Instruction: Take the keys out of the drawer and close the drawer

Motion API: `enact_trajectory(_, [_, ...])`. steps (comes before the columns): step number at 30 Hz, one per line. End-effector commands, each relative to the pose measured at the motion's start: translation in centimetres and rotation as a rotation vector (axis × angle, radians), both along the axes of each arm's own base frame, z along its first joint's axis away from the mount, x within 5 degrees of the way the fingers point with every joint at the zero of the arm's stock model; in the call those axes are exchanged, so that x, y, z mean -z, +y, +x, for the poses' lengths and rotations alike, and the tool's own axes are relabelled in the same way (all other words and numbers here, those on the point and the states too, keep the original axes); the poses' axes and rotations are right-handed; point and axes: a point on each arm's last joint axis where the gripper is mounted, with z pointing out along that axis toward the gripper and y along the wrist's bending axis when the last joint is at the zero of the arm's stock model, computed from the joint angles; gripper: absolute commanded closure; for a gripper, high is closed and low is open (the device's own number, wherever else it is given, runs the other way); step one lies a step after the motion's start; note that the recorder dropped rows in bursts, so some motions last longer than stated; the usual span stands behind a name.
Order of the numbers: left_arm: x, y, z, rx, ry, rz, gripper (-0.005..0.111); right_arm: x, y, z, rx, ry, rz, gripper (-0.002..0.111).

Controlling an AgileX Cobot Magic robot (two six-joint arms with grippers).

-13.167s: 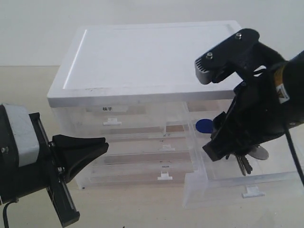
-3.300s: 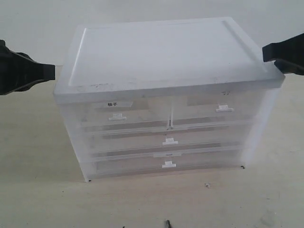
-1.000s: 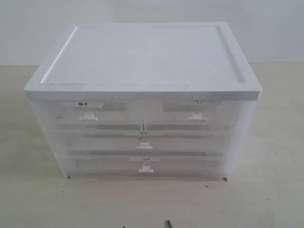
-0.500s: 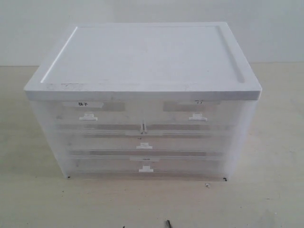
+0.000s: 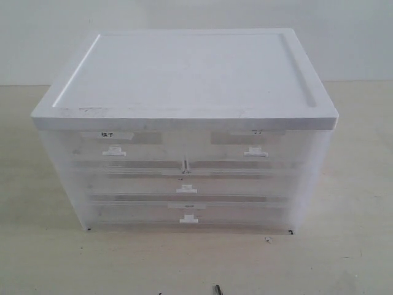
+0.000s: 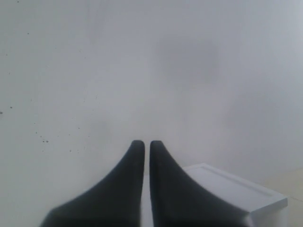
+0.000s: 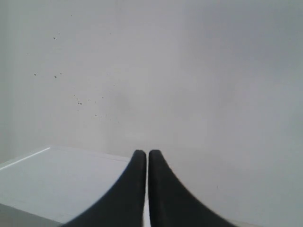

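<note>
1. Beige counter (image 5: 356,258) is pictured bearing a white drawer cabinet (image 5: 184,74).
2. The drawer (image 5: 255,147), upper right, is seen pushed shut; the keys (image 5: 216,289) are glimpsed by the counter's near edge.
3. Left jaws and right jaws are pressed together, empty.

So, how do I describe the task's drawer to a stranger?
Look at the translucent cabinet with the white top. In its top row of two half-width drawers, the drawer is the right one. Its grey label has only a faint mark; the left neighbour shows bold black characters.
</note>
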Motion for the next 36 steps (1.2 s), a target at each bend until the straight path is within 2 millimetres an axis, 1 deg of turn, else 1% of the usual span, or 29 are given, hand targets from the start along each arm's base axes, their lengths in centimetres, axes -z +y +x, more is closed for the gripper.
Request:
enact_trajectory(1, [0.6, 0.1, 0.4, -0.047, -0.010, 0.072, 0.102, 0.1, 0.0, 0.0, 0.003, -0.002, -0.004, 0.108])
enact_trajectory(3, [0.7, 0.3, 0.5, -0.100, -0.027, 0.131, 0.102, 0.1, 0.0, 0.0, 0.003, -0.002, -0.004, 0.108])
enact_trajectory(7, [0.7, 0.3, 0.6, -0.160, -0.026, 0.140, 0.102, 0.1, 0.0, 0.0, 0.003, -0.002, -0.004, 0.108])
enact_trajectory(9, [0.8, 0.5, 0.7, -0.229, -0.027, 0.173, 0.102, 0.1, 0.0, 0.0, 0.003, -0.002, -0.004, 0.108])
enact_trajectory(11, [0.9, 0.5, 0.8, -0.228, 0.018, 0.080, 0.102, 0.1, 0.0, 0.0, 0.003, -0.002, -0.004, 0.108])
enact_trajectory(14, [1.6, 1.0, 1.3, -0.255, 0.110, -0.079, 0.102, 0.1, 0.0, 0.0, 0.003, -0.002, -0.004, 0.108])
enact_trajectory(17, [2.9, 1.4, 2.2, -0.300, 0.178, -0.195, 0.102, 0.1, 0.0, 0.0, 0.003, -0.002, -0.004, 0.108])
enact_trajectory(21, [4.9, 1.5, 3.4, -0.329, 0.203, -0.252, 0.102, 0.1, 0.0, 0.0, 0.003, -0.002, -0.004, 0.108])
enact_trajectory(26, [7.8, 1.5, 4.7, -0.362, 0.220, -0.247, 0.102, 0.1, 0.0, 0.0, 0.003, -0.002, -0.004, 0.108])
enact_trajectory(30, [9.8, 1.7, 5.4, -0.417, 0.218, -0.251, 0.102, 0.1, 0.0, 0.0, 0.003, -0.002, -0.004, 0.108])
enact_trajectory(36, [13.4, 1.9, 6.2, -0.482, 0.257, -0.218, 0.102, 0.1, 0.0, 0.0, 0.003, -0.002, -0.004, 0.108])
